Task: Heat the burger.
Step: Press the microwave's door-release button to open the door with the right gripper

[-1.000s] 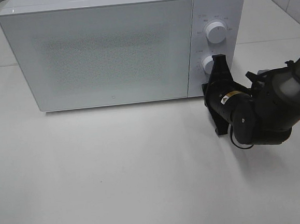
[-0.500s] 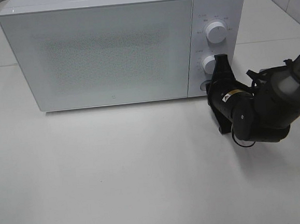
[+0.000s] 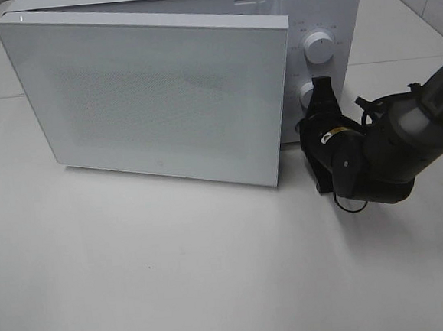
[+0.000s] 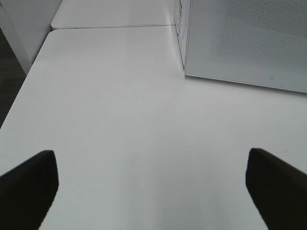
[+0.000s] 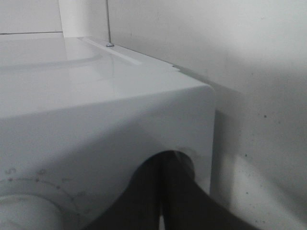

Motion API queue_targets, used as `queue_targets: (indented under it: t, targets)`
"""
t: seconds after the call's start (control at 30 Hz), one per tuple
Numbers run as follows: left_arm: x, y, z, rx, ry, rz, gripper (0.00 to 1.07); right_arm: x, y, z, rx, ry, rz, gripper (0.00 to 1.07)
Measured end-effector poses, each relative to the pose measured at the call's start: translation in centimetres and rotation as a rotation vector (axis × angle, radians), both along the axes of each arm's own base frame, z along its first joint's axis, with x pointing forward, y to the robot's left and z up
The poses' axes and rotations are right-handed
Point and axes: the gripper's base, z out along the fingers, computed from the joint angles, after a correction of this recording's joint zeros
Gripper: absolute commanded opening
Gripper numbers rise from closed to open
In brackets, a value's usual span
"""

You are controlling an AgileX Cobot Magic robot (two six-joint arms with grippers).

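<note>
Microwave door (image 3: 154,94) stands ajar, burger nowhere in view: I judge my right fingers (image 5: 148,191), shut and empty against the control panel (image 3: 325,19), should back straight off while my left fingers (image 4: 29,184), spread wide and empty over the table (image 4: 134,120), swing the door fully open.

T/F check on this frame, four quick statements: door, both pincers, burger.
1. The microwave door stands ajar. True.
2. The right pincer is wide open. False: it is shut, with its tips at the control panel.
3. The left pincer is open over the bare table. True.
4. A burger sits on the table in front of the door. False: no burger shows in any view.
</note>
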Motion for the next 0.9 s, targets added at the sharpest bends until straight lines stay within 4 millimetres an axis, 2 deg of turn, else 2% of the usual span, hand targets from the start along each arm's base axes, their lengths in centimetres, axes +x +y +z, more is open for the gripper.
queue_targets:
  t: [0.9]
  targets:
    - [0.0, 0.0, 0.0, 0.0, 0.0, 0.0, 1.01, 0.09, 0.12, -0.02, -0.021, 0.017, -0.005, 0.0]
